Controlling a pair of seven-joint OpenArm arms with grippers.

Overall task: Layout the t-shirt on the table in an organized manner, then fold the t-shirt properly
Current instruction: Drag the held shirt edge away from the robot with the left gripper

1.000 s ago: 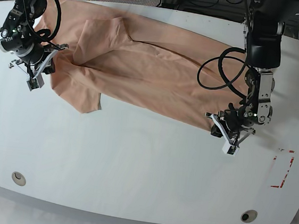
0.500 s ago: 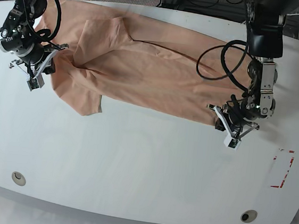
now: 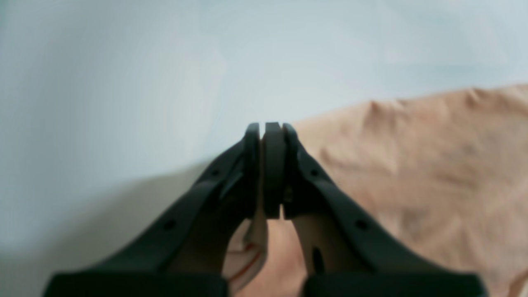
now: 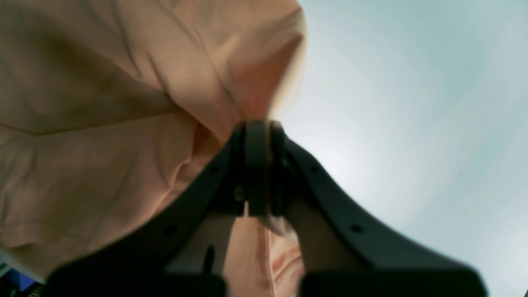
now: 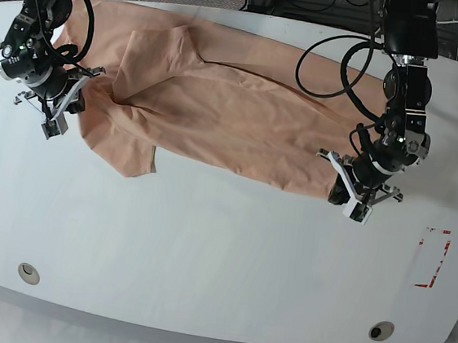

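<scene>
Peach t-shirt (image 5: pixel 236 107) spread across white table (image 5: pixel 204 251), left claw (image 5: pixel 346 195) and right claw (image 5: pixel 59 114) apparently pinching its edges.

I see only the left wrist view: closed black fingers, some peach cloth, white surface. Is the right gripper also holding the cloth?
Observer: Yes. In the right wrist view the right gripper is shut with a fold of the t-shirt pinched at its tips.
Operator: Where are the two grippers on the shirt?
Observer: In the base view they are at opposite ends: the left gripper at the edge nearer the red tape mark, the right gripper at the other end.
Operator: Is the shirt flat between them?
Observer: Not fully. The base view shows it stretched across the table, but with creases and a sleeve folded over near the right gripper.
</scene>
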